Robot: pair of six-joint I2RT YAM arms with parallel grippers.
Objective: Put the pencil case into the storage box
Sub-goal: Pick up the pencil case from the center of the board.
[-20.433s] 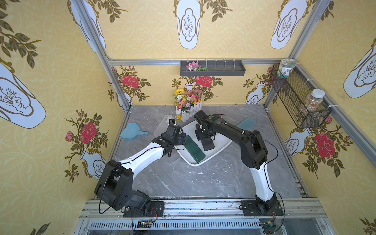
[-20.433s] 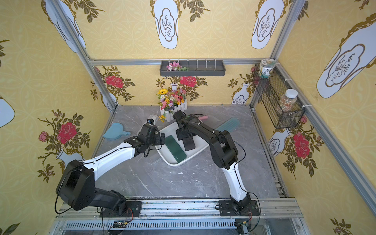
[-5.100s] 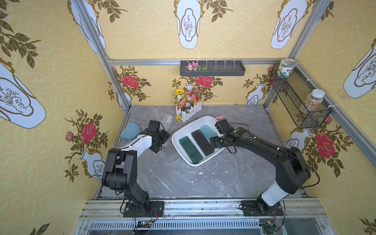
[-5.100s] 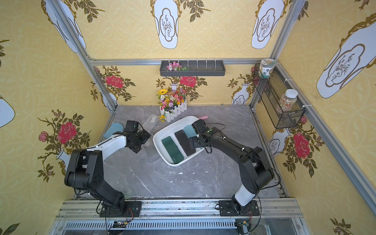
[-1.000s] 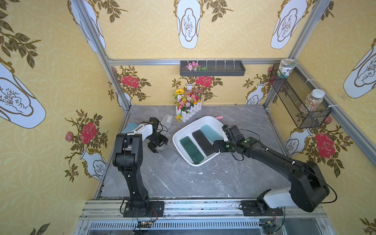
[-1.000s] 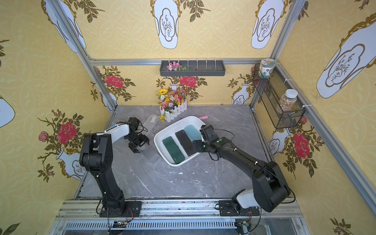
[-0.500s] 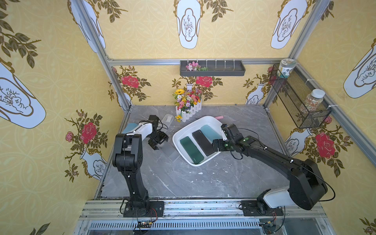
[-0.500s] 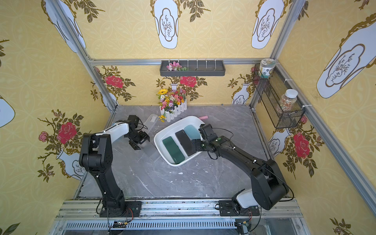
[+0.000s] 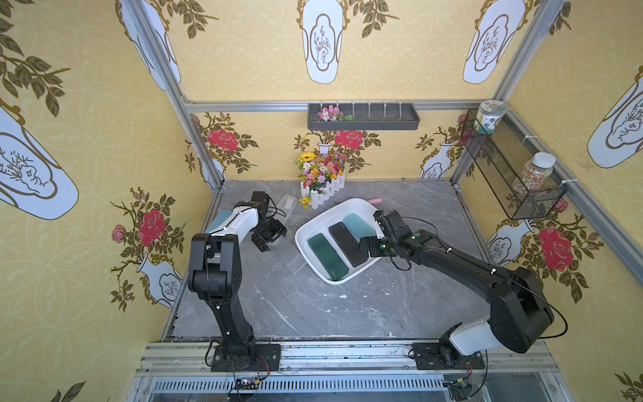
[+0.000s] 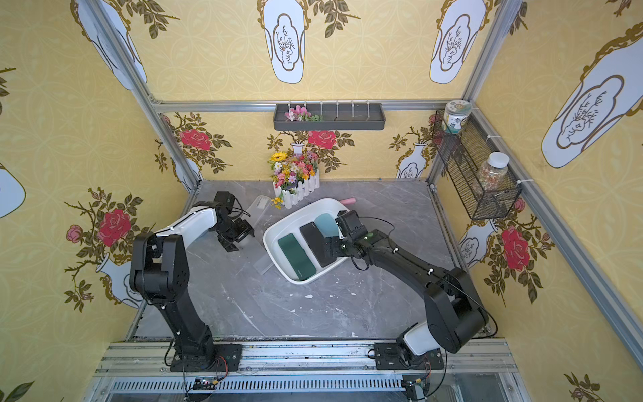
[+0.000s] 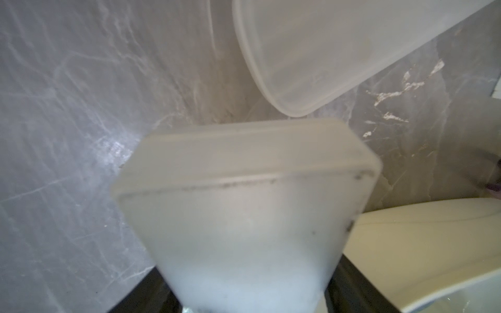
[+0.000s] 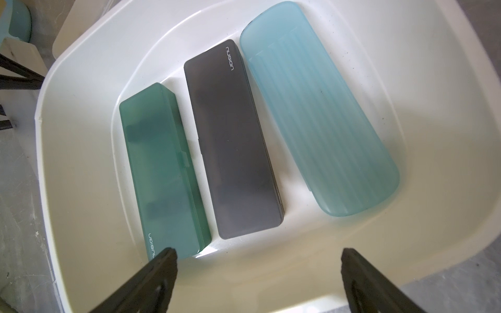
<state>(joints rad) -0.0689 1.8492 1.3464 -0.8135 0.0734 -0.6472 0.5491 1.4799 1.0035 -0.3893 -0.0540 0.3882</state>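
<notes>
Since the earliest frames, the black and blue cases have joined the green one in the storage box (image 9: 348,206), the right arm has drawn back from the tub's middle to its rim, and the left arm has folded with its elbow raised.

Item under task: a frosted, colourless pencil case (image 11: 244,203), rectangular with clipped corners and a seam line near its far end. It is outside the tub on the tub's left side, close to the white rim. The left gripper (image 9: 269,238) is pinched on its near end. Whether its far end rests on the table cannot be told. A second frosted case (image 11: 311,54), with a rounded end, lies just beyond it.

The right gripper (image 12: 259,253) is spread wide and empty, above the tub's rim.

Contents lie side by side: green case (image 12: 162,176), black case (image 12: 233,141), blue case (image 12: 317,108). Bare floor shows between the blue case and the tub wall, with a narrower strip beside the green case.

The flower fence (image 9: 327,191) stands just behind the tub, and open grey table (image 9: 313,313) lies in front of it.
</notes>
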